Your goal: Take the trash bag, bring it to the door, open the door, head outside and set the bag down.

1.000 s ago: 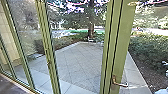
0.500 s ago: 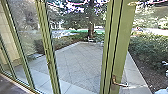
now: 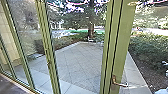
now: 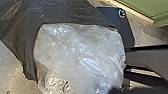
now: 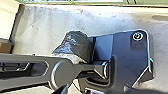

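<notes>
Here we are at the glass front: green frames (image 3: 51, 63) stand between the dark indoor floor (image 3: 11, 85) and the yard. On a broad green upright (image 3: 118, 45) at the robot's right sits a metal handle (image 3: 120, 84). Outside, pale square paving (image 3: 77, 60) runs out towards a tree (image 3: 91, 31), with a leafy hedge (image 3: 150, 50) and a dark soil bed (image 3: 143, 68) on the right.

Down at the robot, the wrist views give us a grey, smooth floor (image 5: 37, 27), scuffed in places and catching bright light, with a pale strip (image 5: 100, 9) along the green framing.

And there's the trash bag (image 4: 80, 50), indoors, right by the robot's base! It's a two-part look: shiny dark plastic, creased and loose, wraps around a bulging, see-through whitish part full of wrinkles and glints. The right wrist view has its dark, rounded bulk close beside the base too. Whether its underside touches the floor, I can't tell.

The left gripper (image 4: 115, 90) is right up at the bag, but whether it's clamped on the plastic, I can't tell. Same with the right gripper (image 5: 61, 89): apart or together, I can't tell.
</notes>
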